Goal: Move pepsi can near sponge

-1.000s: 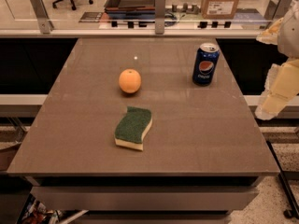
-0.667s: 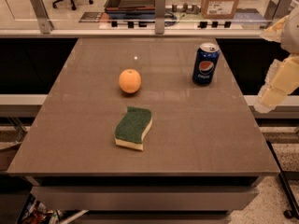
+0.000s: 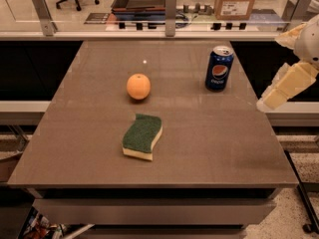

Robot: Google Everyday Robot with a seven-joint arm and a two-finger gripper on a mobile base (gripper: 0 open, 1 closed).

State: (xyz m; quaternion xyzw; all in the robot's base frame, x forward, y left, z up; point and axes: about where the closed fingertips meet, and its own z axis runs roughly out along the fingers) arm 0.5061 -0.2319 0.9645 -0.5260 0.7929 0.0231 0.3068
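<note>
1. one pepsi can, a smooth blue cylinder, stands upright at the far right of the flat brown table.
2. one wavy green-and-yellow sponge lies near the front, well apart from the can.
3. one round orange sits beyond the sponge.
4. one cream gripper hangs beside the table's right edge; it is apart.

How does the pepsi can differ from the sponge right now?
The pepsi can stands upright, far right on the table; the sponge lies flat nearer the front. The can is dark blue, silver-topped; the sponge green over pale yellow. Both sit untouched; the tool hangs beyond the table's right edge.
</note>
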